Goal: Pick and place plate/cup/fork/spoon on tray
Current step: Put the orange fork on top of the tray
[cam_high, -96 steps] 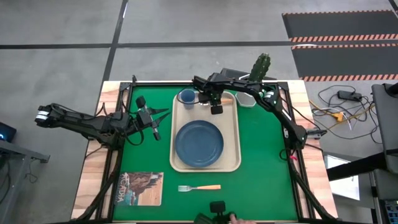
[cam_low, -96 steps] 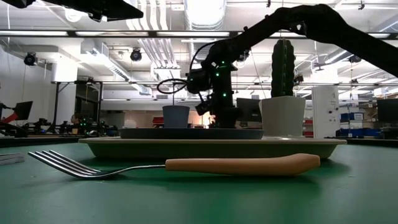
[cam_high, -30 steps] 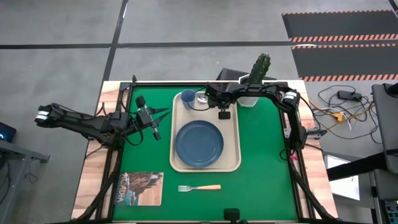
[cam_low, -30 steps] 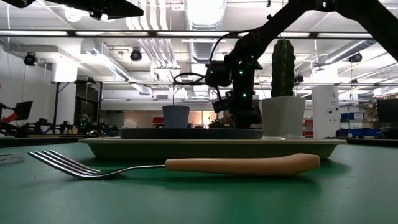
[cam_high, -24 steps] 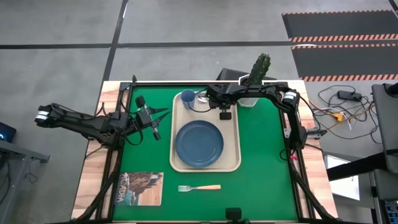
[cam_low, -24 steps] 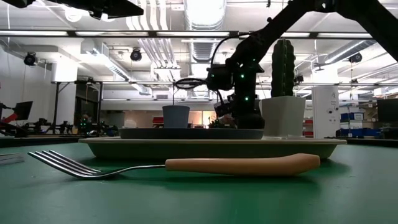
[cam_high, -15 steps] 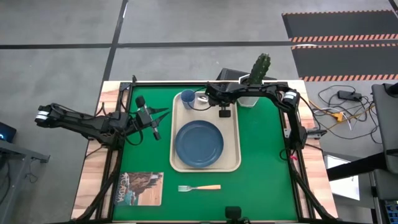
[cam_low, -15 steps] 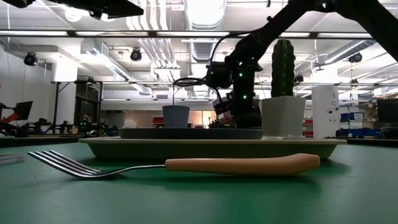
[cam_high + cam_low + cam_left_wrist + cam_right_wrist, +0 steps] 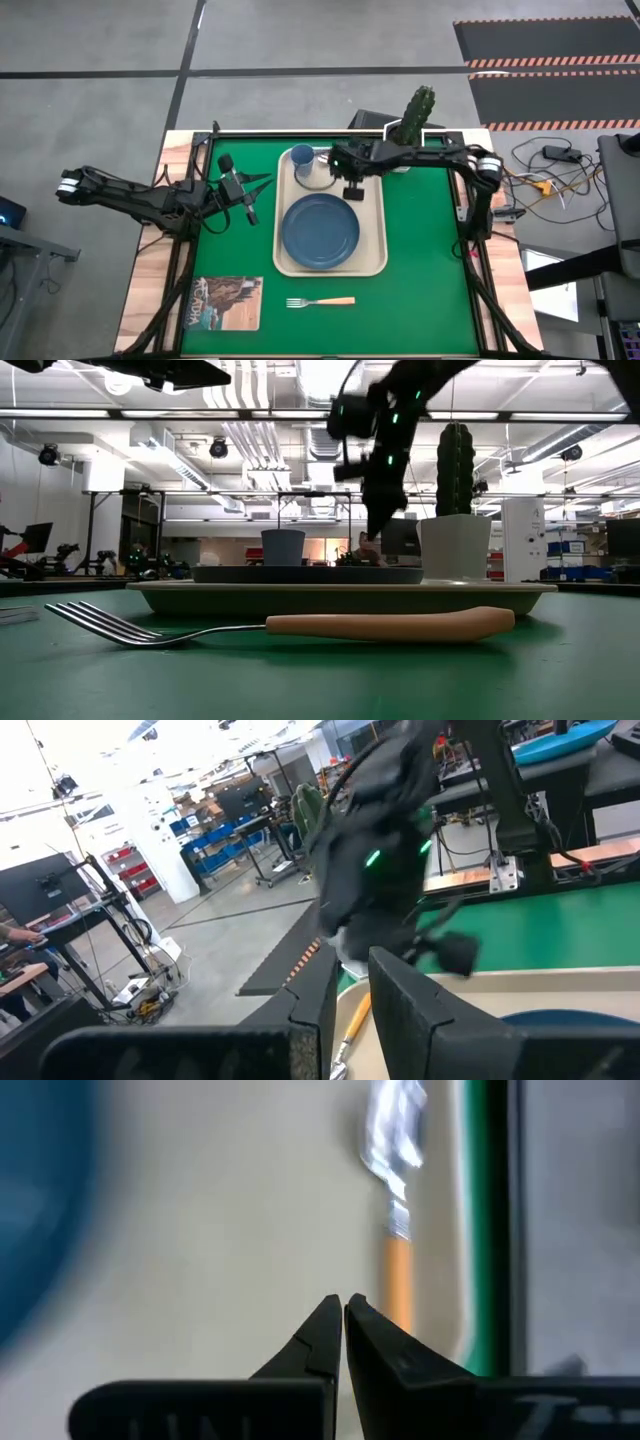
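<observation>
The cream tray (image 9: 380, 250) lies mid-table. The dark blue plate (image 9: 320, 228) rests flat on it, and the blue cup (image 9: 301, 156) stands upright at its far left corner. The spoon (image 9: 398, 1270) lies on the tray floor beside the cup, with its silver bowl (image 9: 324, 159) showing in the high view. The fork (image 9: 320, 301) lies on the green mat near the table's front edge. My right gripper (image 9: 342, 1308) is shut and empty, pointing down above the tray's far end. My left gripper (image 9: 352, 970) waits left of the tray, slightly open and empty.
A cactus in a white pot (image 9: 405, 150) stands just beyond the tray's far right corner. A picture-covered booklet (image 9: 225, 302) lies at the near left. Open green mat lies right of the tray and around the fork.
My right gripper has risen from just above the tray's far end to well above it. It has also shifted a little toward the table's front edge. The spoon, cup and plate have stayed where they were on the tray.
</observation>
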Robot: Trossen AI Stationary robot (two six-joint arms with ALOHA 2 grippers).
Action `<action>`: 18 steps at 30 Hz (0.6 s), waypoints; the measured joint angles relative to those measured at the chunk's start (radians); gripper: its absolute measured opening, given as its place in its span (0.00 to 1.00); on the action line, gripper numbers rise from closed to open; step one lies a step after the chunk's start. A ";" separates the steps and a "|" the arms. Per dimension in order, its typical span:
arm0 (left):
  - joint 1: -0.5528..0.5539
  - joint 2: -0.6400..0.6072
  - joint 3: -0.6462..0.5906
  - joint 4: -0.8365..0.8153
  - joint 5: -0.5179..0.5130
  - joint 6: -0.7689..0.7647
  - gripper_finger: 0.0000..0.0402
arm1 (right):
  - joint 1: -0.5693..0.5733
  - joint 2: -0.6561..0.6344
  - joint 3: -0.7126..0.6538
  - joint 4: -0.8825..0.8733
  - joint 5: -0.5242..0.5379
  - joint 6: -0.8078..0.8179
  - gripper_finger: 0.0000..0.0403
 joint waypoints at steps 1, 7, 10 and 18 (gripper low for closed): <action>0.000 0.000 0.000 0.000 0.000 0.000 0.11 | 0.028 -0.025 -0.009 0.002 -0.029 0.021 0.02; 0.000 0.000 0.000 0.012 0.000 -0.007 0.11 | 0.238 -0.149 -0.108 0.072 -0.089 0.196 0.02; -0.001 0.001 0.000 0.019 0.000 -0.031 0.11 | 0.362 -0.197 -0.204 0.209 -0.088 0.265 0.02; -0.001 0.007 0.006 0.036 0.002 -0.112 0.11 | 0.655 -0.200 -0.371 0.612 -0.084 0.400 0.02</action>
